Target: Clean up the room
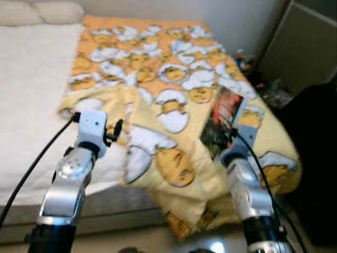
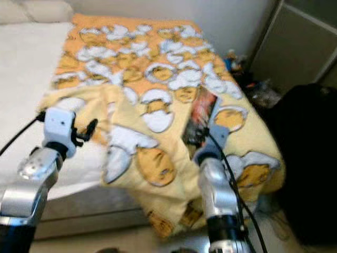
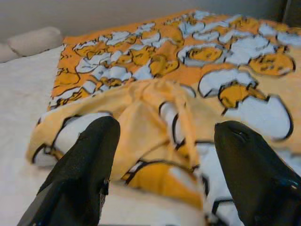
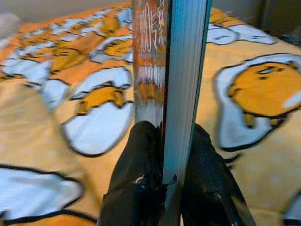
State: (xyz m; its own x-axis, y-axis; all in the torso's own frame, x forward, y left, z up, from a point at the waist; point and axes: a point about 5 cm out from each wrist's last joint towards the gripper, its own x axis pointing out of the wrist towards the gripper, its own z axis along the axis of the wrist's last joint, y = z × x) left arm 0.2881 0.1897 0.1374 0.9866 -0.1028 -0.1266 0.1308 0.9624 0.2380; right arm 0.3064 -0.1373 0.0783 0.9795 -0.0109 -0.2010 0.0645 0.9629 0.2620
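Looking down from the head camera, I see a wide bed with a white mattress cover [image 1: 31, 79] taking up most of the view, two pale pillows [image 1: 39, 11] at its far end. Over its right half lies a yellow and orange blanket printed with white cartoon egg figures [image 1: 158, 58]; its near edge is rumpled into a fold and hangs off the front of the bed. To the right of the bed a dark bulky shape [image 1: 316, 158] sits on the floor, with a grey cabinet door [image 1: 305, 47] behind it and some small clutter [image 1: 274, 92] at the wall, too blurred for me to identify.

My right gripper [image 4: 164, 155] is over the blanket near the bed's right side, its fingers [image 4: 141, 160] pinched tight on the lower edge of a thin glossy book with a dark red-and-black cover [image 1: 224, 118], held upright on edge above the blanket.

My left gripper [image 3: 164, 141] hovers just above the rumpled fold, fingers [image 3: 89, 155] spread wide with nothing between them.
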